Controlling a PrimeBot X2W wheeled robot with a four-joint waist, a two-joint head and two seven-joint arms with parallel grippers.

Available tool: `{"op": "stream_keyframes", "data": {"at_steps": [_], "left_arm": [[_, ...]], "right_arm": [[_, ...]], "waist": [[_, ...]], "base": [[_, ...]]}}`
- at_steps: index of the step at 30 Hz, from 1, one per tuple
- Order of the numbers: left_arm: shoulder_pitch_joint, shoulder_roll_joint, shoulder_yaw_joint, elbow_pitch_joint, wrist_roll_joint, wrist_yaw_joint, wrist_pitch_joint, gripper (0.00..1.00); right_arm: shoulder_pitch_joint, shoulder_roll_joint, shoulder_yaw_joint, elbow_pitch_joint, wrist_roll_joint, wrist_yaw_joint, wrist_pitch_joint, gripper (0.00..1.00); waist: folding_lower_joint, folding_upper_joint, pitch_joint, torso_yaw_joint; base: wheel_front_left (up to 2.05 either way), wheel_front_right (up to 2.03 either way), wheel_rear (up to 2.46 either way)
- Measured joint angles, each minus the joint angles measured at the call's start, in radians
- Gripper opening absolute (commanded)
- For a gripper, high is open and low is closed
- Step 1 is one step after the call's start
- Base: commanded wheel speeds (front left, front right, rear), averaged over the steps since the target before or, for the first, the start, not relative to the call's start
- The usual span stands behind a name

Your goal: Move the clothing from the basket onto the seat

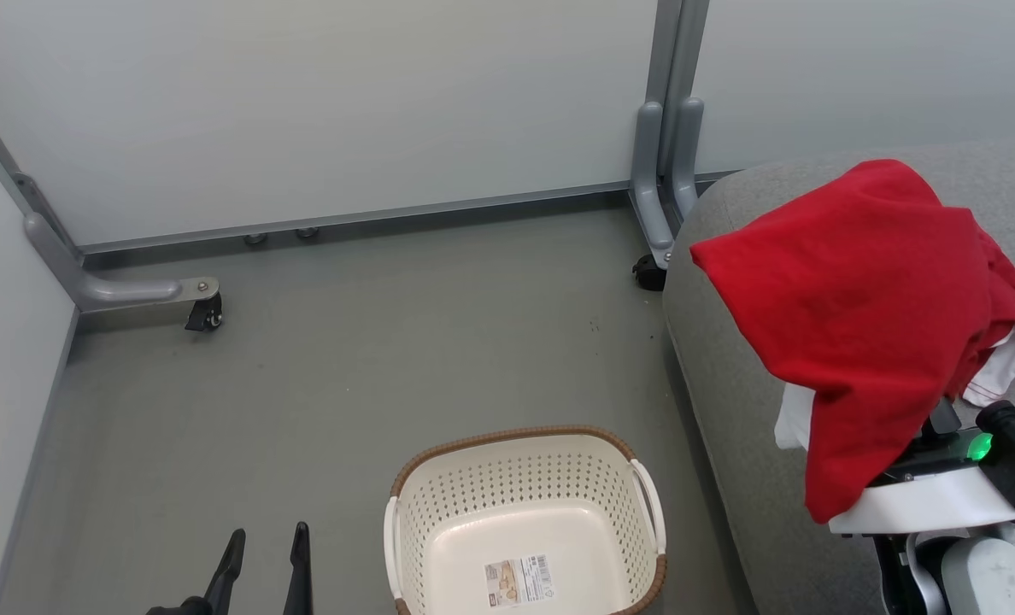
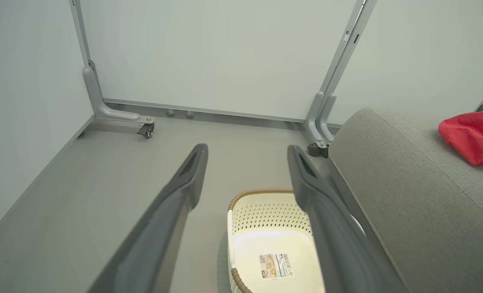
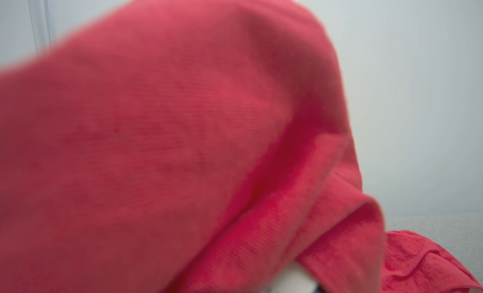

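Head view: the basket [image 1: 525,521] is empty and the left tool [image 1: 264,555] is released. The clothing [image 1: 858,316] drapes over the right tool above the seat [image 1: 730,376], and I cannot tell its grip. Left wrist view: clothing over the seat. Right wrist view: draped cloth could snag the tool on withdrawal.

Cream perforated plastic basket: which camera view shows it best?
The head view: the cream perforated plastic basket shows nearly whole, with rim, both handles, labelled floor, nothing inside. The left wrist view has it partly behind the left end effector's dark finger. The right wrist view looks into red fabric garment.
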State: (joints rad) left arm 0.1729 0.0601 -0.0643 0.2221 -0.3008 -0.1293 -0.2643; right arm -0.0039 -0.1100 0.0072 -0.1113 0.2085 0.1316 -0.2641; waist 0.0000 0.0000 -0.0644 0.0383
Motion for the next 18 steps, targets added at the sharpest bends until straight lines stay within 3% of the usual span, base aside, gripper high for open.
{"op": "stream_keyframes", "data": {"at_steps": [11,18], "left_arm": [[0.0,-0.003,-0.016,0.001,0.004,0.0,0.0,1.0],[0.0,-0.004,-0.017,-0.008,-0.003,0.0,0.0,1.0]], "right_arm": [[0.0,0.0,0.01,0.006,0.0,0.0,0.0,0.0],[-0.013,-0.006,0.017,0.001,-0.002,0.0,0.0,0.0]], "waist": [[0.0,0.0,-0.002,-0.01],[0.0,0.0,0.003,-0.051]], "base": [[0.0,0.0,0.0],[0.0,0.0,0.0]]}}
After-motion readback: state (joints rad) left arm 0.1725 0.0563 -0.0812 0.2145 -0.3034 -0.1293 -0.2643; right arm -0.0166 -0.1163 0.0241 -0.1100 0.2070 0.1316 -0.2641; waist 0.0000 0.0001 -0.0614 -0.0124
